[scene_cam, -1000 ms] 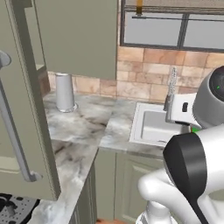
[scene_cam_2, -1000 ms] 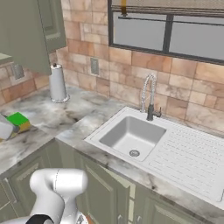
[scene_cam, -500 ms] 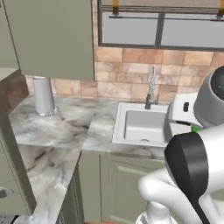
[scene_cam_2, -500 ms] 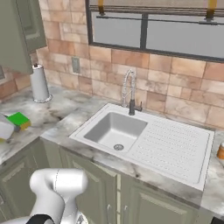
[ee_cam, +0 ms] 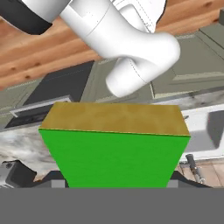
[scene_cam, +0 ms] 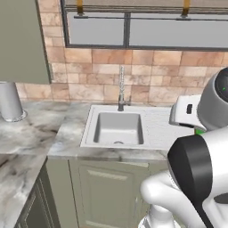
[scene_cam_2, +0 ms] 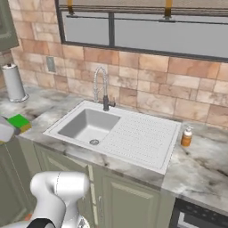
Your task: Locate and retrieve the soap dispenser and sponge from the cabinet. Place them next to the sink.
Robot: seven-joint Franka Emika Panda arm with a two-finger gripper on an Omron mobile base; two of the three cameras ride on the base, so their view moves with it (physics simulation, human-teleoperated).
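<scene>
The pincer (ee_cam: 114,186) grips the sponge (ee_cam: 114,148), jaws closed against its sides; in the hand view the green face fills the lower middle and the yellowish side lies at twelve o'clock of it. From the right base view the sponge (scene_cam_2: 19,122) hangs at nine o'clock of the sink (scene_cam_2: 147,138), above the marble counter (scene_cam_2: 209,164). The sink's basin sits toward nine o'clock of its ribbed drainboard, with the chrome faucet (scene_cam_2: 101,89) at twelve o'clock of the basin. The soap dispenser (scene_cam_2: 186,136) stands upright on the counter just beside the sink's rim, at three o'clock. A paper towel roll (scene_cam_2: 13,82) stands at the ten o'clock corner. The cabinet (scene_cam: 22,42) hangs at ten o'clock in the left base view.
</scene>
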